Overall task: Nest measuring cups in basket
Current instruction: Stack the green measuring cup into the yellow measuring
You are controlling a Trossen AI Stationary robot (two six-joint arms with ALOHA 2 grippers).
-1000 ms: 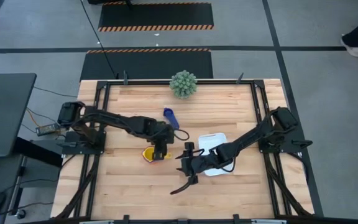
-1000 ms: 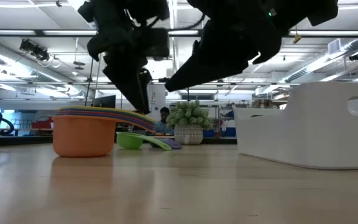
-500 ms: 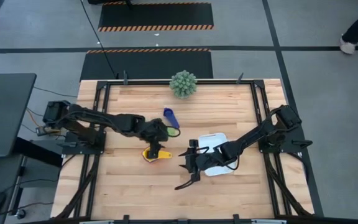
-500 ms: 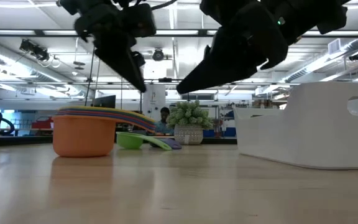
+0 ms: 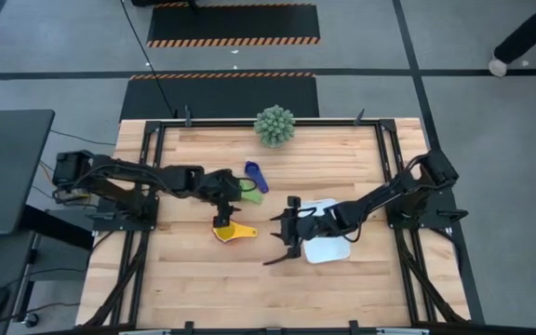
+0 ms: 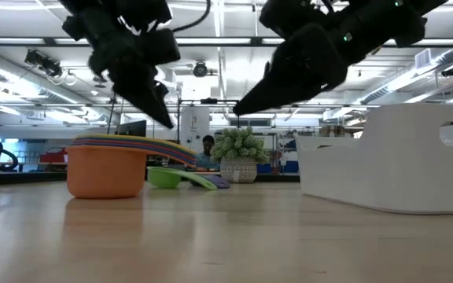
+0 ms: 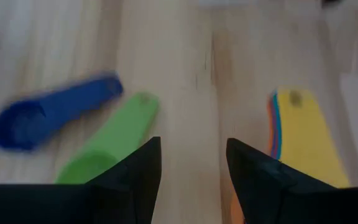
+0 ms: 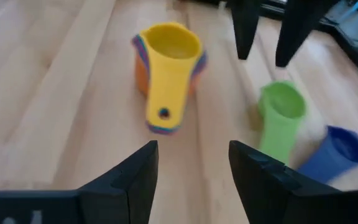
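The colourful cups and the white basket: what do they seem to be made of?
The nested cups, green cup and blue cup look like smooth moulded plastic: flat bright colours, faint sheen. The basket looks like matte white plastic, probably: thick plain walls, rounded edges.

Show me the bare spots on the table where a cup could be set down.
Free: the wood strip along the near edge, below the nested stack and basket; also the far corners either side of the plant. Crowded: the middle, where the stack, green cup and blue cup lie under the left hand and the right hand.
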